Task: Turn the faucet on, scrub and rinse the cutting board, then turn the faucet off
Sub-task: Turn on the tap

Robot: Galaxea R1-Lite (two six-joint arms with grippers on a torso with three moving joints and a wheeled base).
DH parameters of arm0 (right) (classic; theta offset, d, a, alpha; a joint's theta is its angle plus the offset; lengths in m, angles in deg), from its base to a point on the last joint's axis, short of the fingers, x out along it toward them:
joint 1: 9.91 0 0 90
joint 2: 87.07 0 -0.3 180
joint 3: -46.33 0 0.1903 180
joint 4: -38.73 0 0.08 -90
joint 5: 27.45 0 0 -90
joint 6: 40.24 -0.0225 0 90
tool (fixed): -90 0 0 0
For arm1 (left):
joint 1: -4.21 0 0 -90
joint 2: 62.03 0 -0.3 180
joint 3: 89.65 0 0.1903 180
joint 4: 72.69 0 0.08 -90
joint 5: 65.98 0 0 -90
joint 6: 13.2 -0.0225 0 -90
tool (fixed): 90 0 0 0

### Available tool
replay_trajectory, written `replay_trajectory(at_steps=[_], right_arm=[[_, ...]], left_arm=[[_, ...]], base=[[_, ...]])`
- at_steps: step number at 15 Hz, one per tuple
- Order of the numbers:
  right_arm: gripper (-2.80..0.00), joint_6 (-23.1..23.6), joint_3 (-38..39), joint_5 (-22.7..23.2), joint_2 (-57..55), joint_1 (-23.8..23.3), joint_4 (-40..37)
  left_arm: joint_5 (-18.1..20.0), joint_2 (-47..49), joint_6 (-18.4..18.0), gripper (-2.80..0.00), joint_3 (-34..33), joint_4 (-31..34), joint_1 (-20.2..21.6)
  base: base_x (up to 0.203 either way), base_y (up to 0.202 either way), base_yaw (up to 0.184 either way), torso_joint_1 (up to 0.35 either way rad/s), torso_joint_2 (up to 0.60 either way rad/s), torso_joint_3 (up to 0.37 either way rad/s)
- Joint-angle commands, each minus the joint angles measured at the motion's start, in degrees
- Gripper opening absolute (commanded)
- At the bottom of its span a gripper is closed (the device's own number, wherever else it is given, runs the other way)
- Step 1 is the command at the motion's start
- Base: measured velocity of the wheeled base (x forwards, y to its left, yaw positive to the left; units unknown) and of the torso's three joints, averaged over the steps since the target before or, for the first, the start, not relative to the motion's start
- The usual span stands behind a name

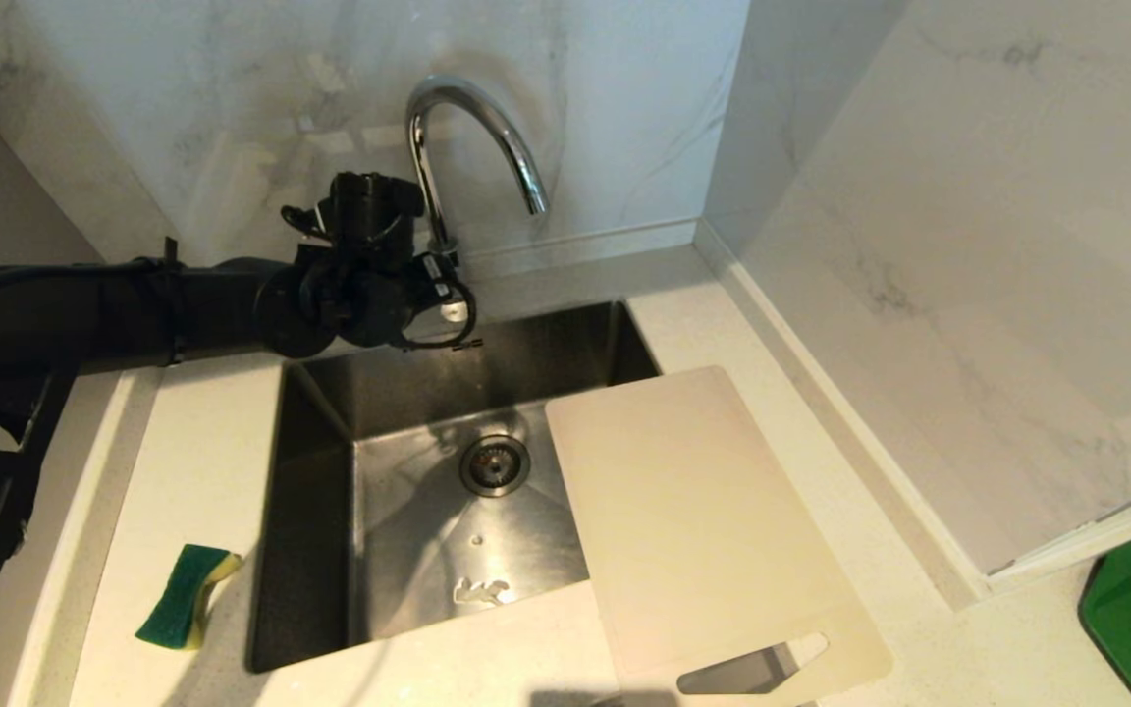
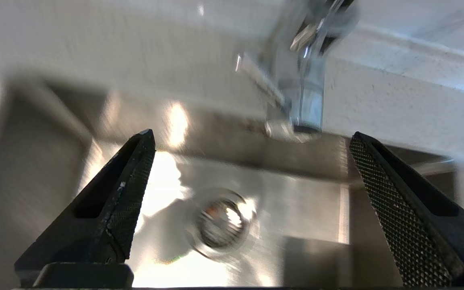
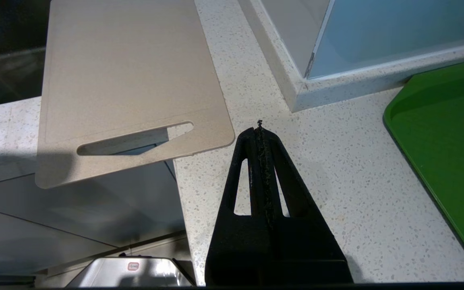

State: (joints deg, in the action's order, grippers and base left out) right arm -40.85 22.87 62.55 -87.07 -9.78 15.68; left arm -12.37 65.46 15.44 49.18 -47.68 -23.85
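You're bringing the left gripper [image 2: 252, 141], jaws spread wide and empty, toward the faucet [image 1: 472, 147] behind the sink [image 1: 320, 550]; its chrome lever [image 2: 258, 80] is looking thin, stiff, slippery, so push its free end; right gripper [image 3: 261, 129] pinched shut, idle.

A green-and-yellow sponge [image 1: 185, 596] lies on the speckled bench [image 1: 192, 462] left of the steel sink [image 1: 399, 471]. A green tray [image 3: 449, 141] sits at far right.
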Motion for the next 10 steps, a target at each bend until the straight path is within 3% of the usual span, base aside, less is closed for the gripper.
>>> replay_trajectory(at_steps=[1,4,7,10], right_arm=[[-2.80,0.0,0.0,0.0,0.0,0.0,0.0],[-2.80,0.0,0.0,0.0,0.0,0.0,0.0],[-2.80,0.0,0.0,0.0,0.0,0.0,0.0],[-2.80,0.0,0.0,0.0,0.0,0.0,0.0]], left_arm=[[1.6,-1.2,-6.5,0.00,0.0,-1.0,0.1],[2.5,-1.4,-9.3,0.00,0.0,-0.1,0.1],[7.4,-2.0,-10.2,0.00,0.0,0.8,0.0],[8.1,-2.2,-13.8,0.00,0.0,-3.3,0.8]], base=[[0.000,0.000,0.000,0.000,0.00,0.000],[0.000,0.000,0.000,0.000,0.00,0.000],[0.000,0.000,0.000,0.000,0.00,0.000],[0.000,0.000,0.000,0.000,0.00,0.000]])
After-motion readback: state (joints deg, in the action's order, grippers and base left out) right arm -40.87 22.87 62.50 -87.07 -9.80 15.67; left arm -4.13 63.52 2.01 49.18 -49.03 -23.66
